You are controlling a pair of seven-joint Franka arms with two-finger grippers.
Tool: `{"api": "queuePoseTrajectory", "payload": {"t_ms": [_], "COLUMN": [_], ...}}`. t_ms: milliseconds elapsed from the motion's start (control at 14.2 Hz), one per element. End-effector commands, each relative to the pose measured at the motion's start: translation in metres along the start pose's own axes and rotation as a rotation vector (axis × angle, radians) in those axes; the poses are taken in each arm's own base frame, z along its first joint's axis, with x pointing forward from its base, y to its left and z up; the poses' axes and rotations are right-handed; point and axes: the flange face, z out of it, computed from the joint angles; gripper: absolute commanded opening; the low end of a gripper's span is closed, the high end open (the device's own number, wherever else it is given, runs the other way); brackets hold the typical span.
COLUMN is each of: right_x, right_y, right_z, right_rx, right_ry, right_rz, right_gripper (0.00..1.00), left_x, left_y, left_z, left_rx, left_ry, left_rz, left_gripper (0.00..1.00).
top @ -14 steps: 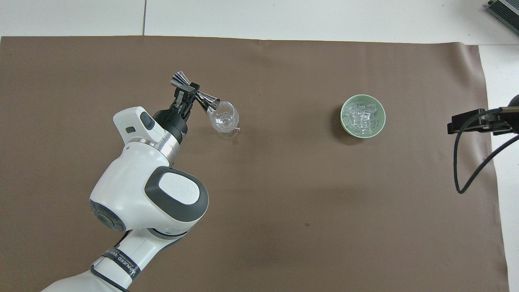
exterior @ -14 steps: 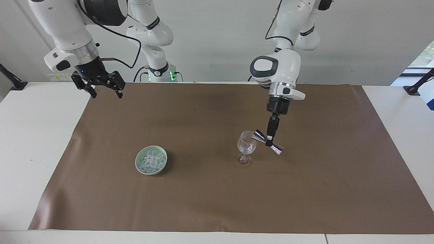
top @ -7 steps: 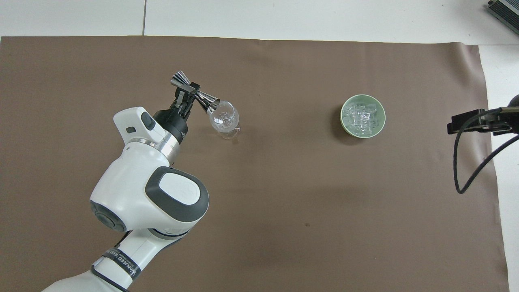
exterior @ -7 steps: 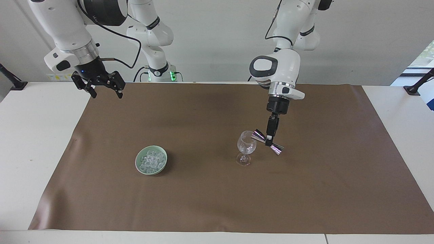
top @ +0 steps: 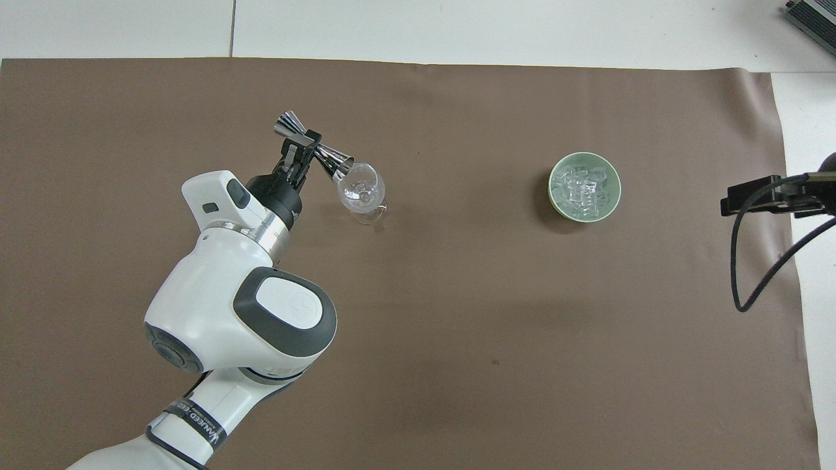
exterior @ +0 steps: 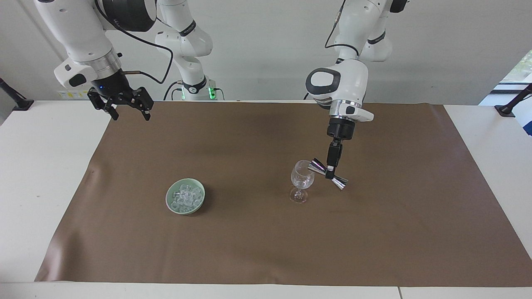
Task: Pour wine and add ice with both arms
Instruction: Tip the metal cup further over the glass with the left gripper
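A clear stemmed glass (exterior: 301,181) (top: 360,191) stands on the brown mat. My left gripper (exterior: 330,169) (top: 302,145) is shut on the waist of a silver double-cone jigger (exterior: 328,174) (top: 313,147), held tilted with one cone at the glass's rim. A pale green bowl (exterior: 185,196) (top: 584,187) holds the ice (exterior: 185,196) (top: 581,188), several small clear cubes, toward the right arm's end. My right gripper (exterior: 128,112) is open and empty, waiting high over the mat's corner near its base; in the overhead view only its edge (top: 757,198) shows.
The brown mat (exterior: 266,232) (top: 457,326) covers most of the white table (exterior: 37,166). Black clamp posts (exterior: 513,101) stand at the table's ends. The left arm's large white elbow (top: 241,313) hangs over the mat nearer to the robots than the glass.
Almost nothing: the left arm holds the tilted jigger at the glass's rim, lifted a hair. The right arm has not moved.
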Motion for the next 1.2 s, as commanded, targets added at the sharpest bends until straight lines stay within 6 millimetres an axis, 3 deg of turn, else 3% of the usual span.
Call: {"api": "queuePoseTrajectory", "payload": {"t_ms": [0, 1130], "right_x": [-0.0076, -0.009], "right_y": [0.0027, 0.003], "right_z": [-0.0008, 0.0007], "right_rx": [0.022, 0.019], "right_ry": [0.009, 0.003], "right_rz": [-0.013, -0.007], "right_gripper": [1.0, 1.0], "left_x": [-0.0023, -0.0061], "left_y": [0.0088, 0.0077], "left_z": [0.0058, 0.0029], "left_rx": [-0.02, -0.02], "left_ry": [0.02, 0.035], "left_rz": [0.03, 0.061], "left_gripper": [0.0, 0.0]}}
